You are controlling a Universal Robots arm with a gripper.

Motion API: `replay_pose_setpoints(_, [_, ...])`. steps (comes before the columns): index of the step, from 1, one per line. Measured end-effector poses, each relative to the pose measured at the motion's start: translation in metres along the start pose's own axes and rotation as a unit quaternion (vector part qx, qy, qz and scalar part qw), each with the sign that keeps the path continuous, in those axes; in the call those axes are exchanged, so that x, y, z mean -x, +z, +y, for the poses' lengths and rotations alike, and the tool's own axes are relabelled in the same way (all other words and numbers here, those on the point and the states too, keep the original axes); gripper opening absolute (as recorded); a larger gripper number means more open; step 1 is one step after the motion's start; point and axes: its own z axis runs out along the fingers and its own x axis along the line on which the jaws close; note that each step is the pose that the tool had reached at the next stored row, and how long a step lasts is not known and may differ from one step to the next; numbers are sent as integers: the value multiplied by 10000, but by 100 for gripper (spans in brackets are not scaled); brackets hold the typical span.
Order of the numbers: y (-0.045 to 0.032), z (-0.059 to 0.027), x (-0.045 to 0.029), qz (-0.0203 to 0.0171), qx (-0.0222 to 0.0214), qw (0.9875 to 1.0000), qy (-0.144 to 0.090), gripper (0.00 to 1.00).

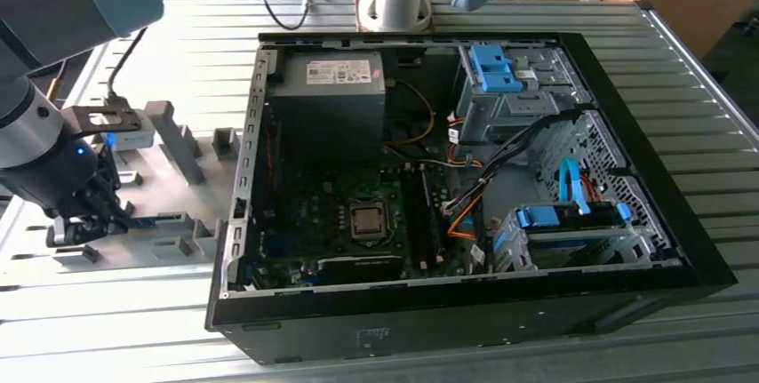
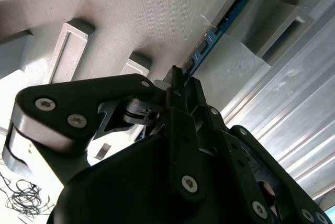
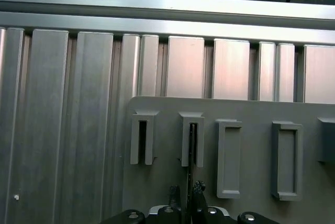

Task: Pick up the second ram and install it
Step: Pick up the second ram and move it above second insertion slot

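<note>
Two fingers (image 3: 199,188) of your gripper (image 1: 85,223) are clamped together on the thin edge of the second ram (image 2: 220,28). The ram stands on edge in one slot of the grey holder block (image 3: 251,109), with neighbouring slots (image 3: 229,156) just beside it. The block rests on the ribbed aluminium tabletop (image 1: 119,330), beside the open computer case (image 1: 475,321), on the exterior view's left.

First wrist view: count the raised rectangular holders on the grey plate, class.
5 on the grey plate: a narrow one, the one holding the second ram, two wider ones, and one cut off at the picture's edge. More may be hidden.
</note>
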Motion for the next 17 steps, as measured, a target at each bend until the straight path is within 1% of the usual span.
replay_pose_setpoints(9, [5,0,8,0,0,10000,0,23])
replay_pose_setpoints(11, [5,0,8,0,1,10000,0,21])
replay_pose_setpoints(12, [6,0,8,0,0,10000,0,14])
replay_pose_setpoints(17, [8,0,8,0,0,10000,0,14])
